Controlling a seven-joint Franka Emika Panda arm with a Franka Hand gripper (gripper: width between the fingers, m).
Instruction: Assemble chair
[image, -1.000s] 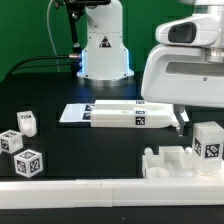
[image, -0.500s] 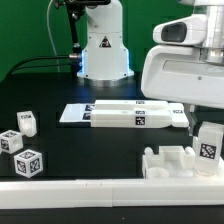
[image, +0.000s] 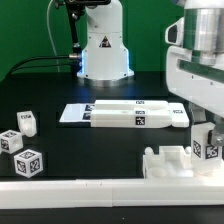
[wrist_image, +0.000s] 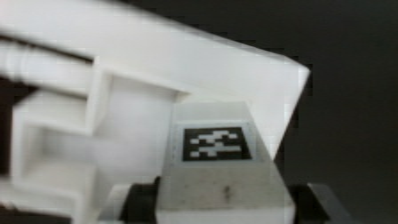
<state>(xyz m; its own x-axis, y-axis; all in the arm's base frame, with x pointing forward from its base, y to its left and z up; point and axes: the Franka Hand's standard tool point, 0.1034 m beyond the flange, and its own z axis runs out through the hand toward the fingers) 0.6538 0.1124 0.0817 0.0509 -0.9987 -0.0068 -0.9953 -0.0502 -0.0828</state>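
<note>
My gripper (image: 207, 143) hangs at the exterior view's right, shut on a white tagged block (image: 208, 151) that stands upright next to the pegged white piece (image: 170, 161). In the wrist view the block (wrist_image: 222, 150) fills the space between the dark fingers (wrist_image: 150, 196), and my gripper (wrist_image: 231, 202) presses on both its sides. The pegged piece (wrist_image: 80, 120) lies right beside it. Flat white slabs (image: 125, 114) with tags lie mid-table. Three small tagged cubes (image: 28, 160) sit at the exterior view's left.
The robot's base (image: 103, 52) stands at the back with cables behind it. A long white rail (image: 90, 190) runs along the table's front edge, close to the pegged piece and the cubes.
The jaws have closed onto the tagged block, which was standing free between them before. The gripper head has turned well round, almost on the spot.
</note>
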